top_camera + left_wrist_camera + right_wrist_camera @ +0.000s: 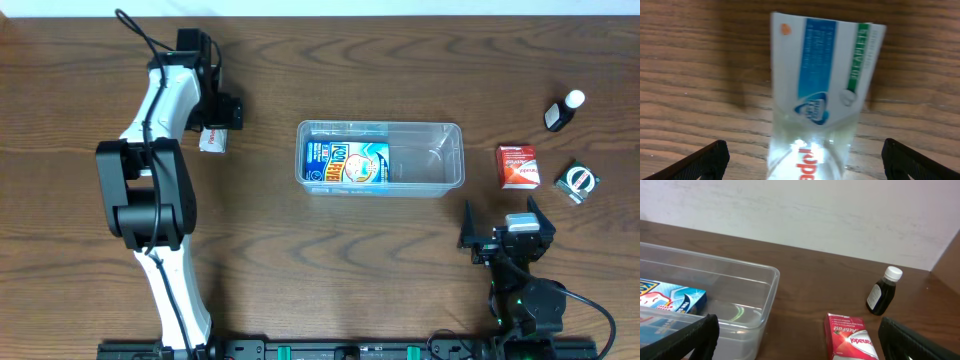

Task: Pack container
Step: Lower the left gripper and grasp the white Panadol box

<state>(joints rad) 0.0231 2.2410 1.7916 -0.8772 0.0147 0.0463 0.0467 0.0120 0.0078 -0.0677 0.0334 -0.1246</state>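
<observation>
Container [432, 160] sits mid-table, a blue box [347, 164] lying inside at one end. Left gripper [805, 154] hangs over a white pack [820, 85], jaws spread either side of it. Right gripper [800, 335], jaws spread and empty, is near a red box [851, 337].

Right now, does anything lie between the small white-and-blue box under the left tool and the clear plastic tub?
Nothing visible: only bare wooden table lies between the small white-and-blue box and the clear plastic tub. The left tool sits open over the box.

Light even, bright | shadows soft | left wrist view blurred, glare on box [815, 100]
</observation>
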